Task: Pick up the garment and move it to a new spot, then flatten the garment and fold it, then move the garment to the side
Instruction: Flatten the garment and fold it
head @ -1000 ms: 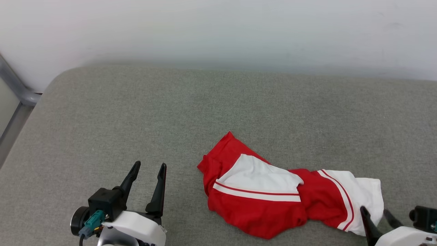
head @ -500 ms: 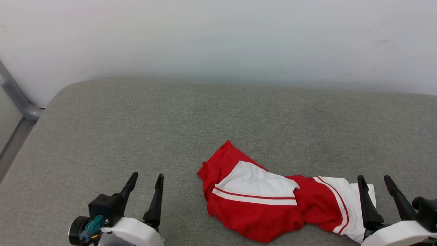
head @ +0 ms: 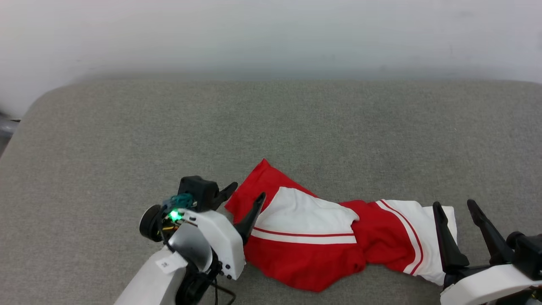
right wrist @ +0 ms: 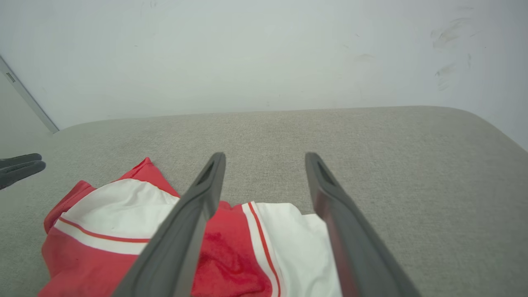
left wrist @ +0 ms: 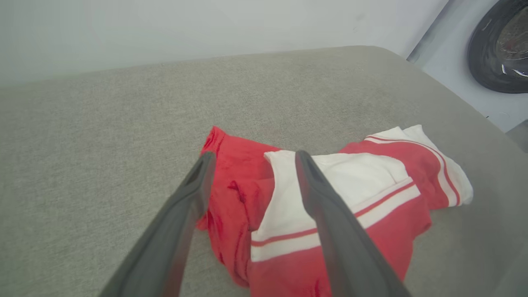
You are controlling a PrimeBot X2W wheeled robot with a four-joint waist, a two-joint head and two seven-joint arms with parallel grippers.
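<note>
Left gripper: jaws spread wide and holding nothing, right at the left end of the garment.
Right gripper: fingers wide apart too, empty, at the garment's right end over the white sleeve end.
Garment: crumpled red and white cloth, stretched left to right on the near part of the grey cushion, right of centre.
Garment to tools: it lies between the two grippers. Whether either finger touches the cloth, I cannot tell.
Left wrist view: the fingers straddle the red left edge and the white striped panel. Far right, past the cushion's edge, there's a dark glossy round shape.
Right wrist view: scuff marks on the pale wall, and the left gripper's dark fingertips poke in at the left edge.
Head view: a green light glows on the left wrist.
Writing: a small white sticker on the left forearm, print too small to read.
</note>
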